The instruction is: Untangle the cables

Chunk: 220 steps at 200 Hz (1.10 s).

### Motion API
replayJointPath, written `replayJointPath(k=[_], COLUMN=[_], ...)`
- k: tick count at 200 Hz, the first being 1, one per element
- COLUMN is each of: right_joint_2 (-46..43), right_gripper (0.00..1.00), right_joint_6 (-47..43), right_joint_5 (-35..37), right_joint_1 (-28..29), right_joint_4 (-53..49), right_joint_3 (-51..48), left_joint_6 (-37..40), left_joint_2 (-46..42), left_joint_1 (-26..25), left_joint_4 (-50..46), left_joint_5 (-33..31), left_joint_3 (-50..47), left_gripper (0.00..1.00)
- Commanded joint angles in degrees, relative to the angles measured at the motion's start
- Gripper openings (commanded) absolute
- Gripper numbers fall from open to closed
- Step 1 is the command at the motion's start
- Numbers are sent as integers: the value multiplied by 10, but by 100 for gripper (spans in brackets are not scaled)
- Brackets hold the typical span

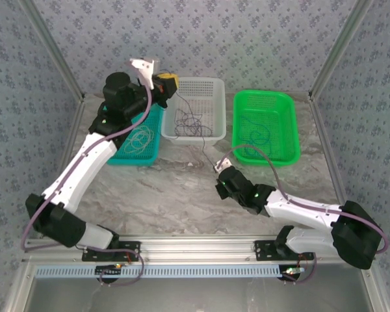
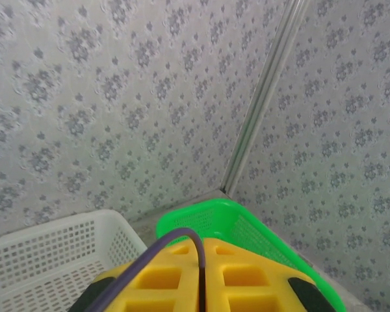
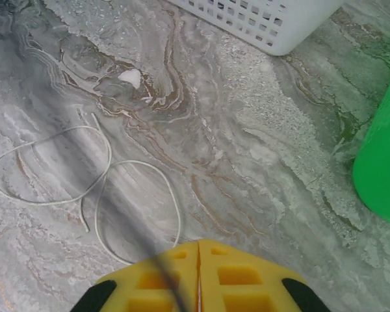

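Two hands are clenched: the right hand [image 3: 198, 250], just in front of the white basket [image 1: 211, 88], pinches a dark cable [image 3: 159, 268] leading from that basket's tangle [image 1: 188, 123]. The left hand [image 2: 200, 247], above its far-left corner, nips a purple cable [image 2: 182, 233]. Best to pull slowly, watching for snags.

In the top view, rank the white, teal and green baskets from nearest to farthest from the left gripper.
From the left gripper, shut on a cable:
1. White basket, just beside it on the right.
2. Teal basket, nearer the bases, under the arm.
3. Green basket, far right.
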Motion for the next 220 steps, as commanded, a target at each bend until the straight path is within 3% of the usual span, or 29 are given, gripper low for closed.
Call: replayJointPath(k=[1,24,34,63,128,177,220], right_joint_2=[-12,-19,-27,-67,-157,-222,-232], right_gripper=[17,66,74,82,83,84,83], right_joint_6=[16,56,76,82,134,158,159], right_joint_5=[9,47,65,41,58,65,58], right_joint_1=[-11,-22,-29,-45,-63,-74,-81], right_joint_4=[1,-11,-24,-17,-68,-86,-90], right_joint_3=[14,26,29,15,-38,-74,-77], left_joint_6=[5,6,-2,-19,-37,-26,-15], left_joint_2=[30,73,90,140,261,289,409], left_joint_1=[8,19,25,31,33,33,33], left_joint_4=[-10,-8,0,26,-12,-54,-168], left_joint_5=[42,55,60,90,128,135,133], left_joint_3=[46,79,92,139,322,432,641], left_gripper=[9,9,9,9,9,10,11])
